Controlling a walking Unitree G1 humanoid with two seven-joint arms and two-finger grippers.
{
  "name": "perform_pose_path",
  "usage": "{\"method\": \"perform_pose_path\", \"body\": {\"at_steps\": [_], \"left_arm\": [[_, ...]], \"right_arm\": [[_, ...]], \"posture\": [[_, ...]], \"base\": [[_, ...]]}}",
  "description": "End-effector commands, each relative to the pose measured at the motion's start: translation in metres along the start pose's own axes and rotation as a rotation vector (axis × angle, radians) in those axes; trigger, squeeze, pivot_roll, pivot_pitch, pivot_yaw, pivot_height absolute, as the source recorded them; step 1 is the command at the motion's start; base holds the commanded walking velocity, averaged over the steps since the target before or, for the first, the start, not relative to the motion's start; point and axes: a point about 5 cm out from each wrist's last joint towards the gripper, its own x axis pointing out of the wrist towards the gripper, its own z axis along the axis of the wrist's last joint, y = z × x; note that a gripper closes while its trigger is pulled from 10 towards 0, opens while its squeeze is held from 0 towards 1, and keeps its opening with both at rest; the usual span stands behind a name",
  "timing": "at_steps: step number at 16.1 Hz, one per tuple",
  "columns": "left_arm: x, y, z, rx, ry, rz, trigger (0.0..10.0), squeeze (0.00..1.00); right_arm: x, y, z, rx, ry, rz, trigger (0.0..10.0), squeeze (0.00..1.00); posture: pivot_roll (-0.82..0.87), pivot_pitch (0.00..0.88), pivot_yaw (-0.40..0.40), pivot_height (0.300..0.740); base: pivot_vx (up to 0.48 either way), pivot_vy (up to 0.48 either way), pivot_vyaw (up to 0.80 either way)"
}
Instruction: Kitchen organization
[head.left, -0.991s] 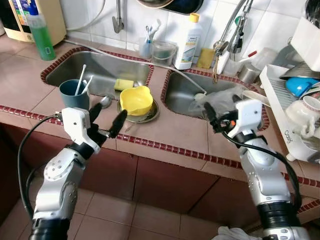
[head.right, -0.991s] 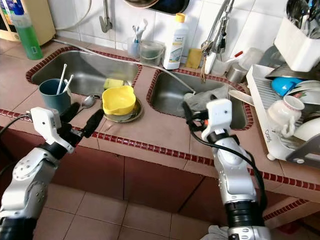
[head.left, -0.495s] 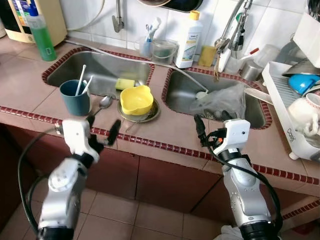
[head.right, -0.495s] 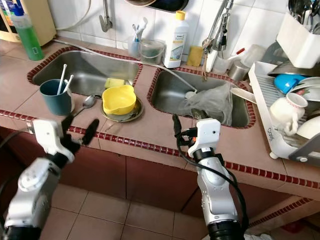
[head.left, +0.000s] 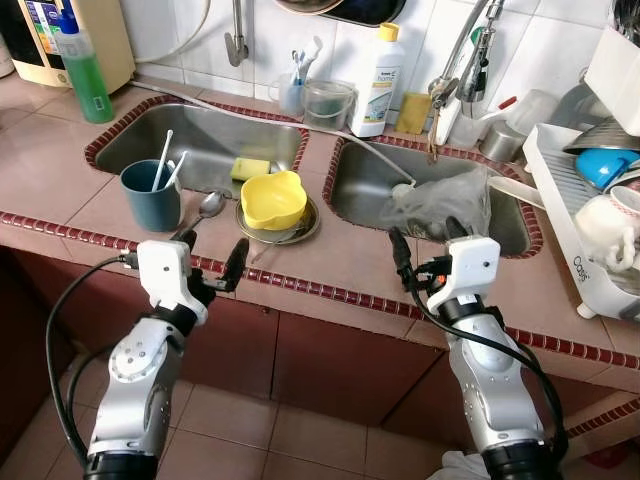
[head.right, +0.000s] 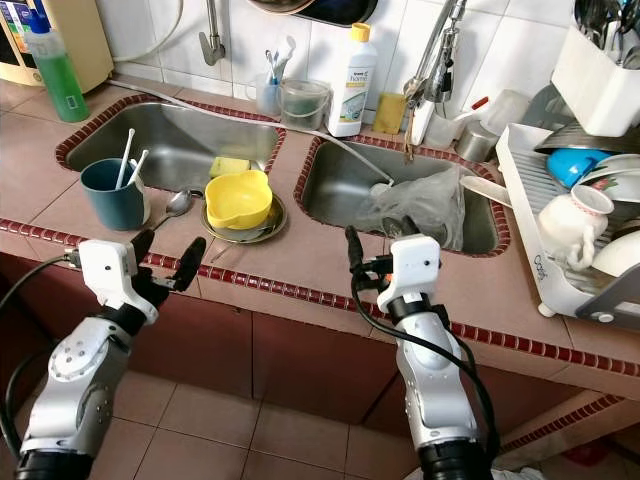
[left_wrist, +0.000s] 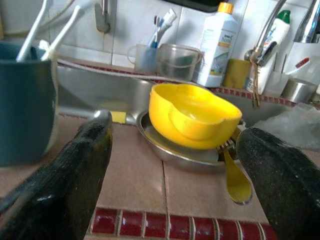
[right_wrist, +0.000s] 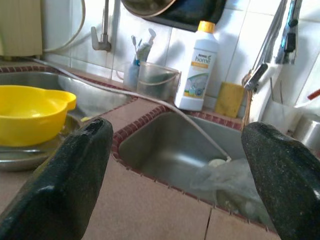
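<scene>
Steel sinks (head.left: 200, 140), two; one yellow bowl (head.left: 272, 199), one blue cup (head.left: 150, 195).

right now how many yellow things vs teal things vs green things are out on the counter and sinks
yellow: 3, the bowl, the sink sponge, the wall sponge
teal: 1, the cup
green: 1, the soap bottle
total: 5

— What sits between the sinks?
— A yellow bowl (head.left: 273, 199), upright on a steel plate (head.left: 297, 229).
— And beside it?
— A spoon (head.left: 208, 207), then a blue cup (head.left: 151, 195) holding white utensils.
</scene>
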Motion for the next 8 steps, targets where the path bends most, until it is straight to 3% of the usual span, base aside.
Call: {"method": "perform_pose_path", "body": {"at_steps": [1, 6, 8], "left_arm": [[0.0038, 0.0001, 0.0028, 0.01, -0.001, -0.003, 10.0, 0.0], [0.0047, 0.0, 0.0035, 0.002, 0.001, -0.008, 10.0, 0.0], [0.0055, -0.0002, 0.0038, -0.001, 0.0, -0.01, 10.0, 0.0]], "right_arm": [[0.0032, -0.0015, 0.0026, -0.007, -0.014, -0.002, 10.0, 0.0], [0.004, 0.0026, 0.0021, -0.012, -0.013, 0.011, 10.0, 0.0], [0.0041, 0.0021, 0.0017, -0.009, -0.013, 0.006, 10.0, 0.0]], "posture": [[0.12, 0.0, -0.083, 0.74], [0.12, 0.0, -0.08, 0.74], [0.12, 0.0, -0.078, 0.74]], "base": [[0.0, 0.0, 0.0], [0.0, 0.0, 0.0], [0.0, 0.287, 0.0]]}}
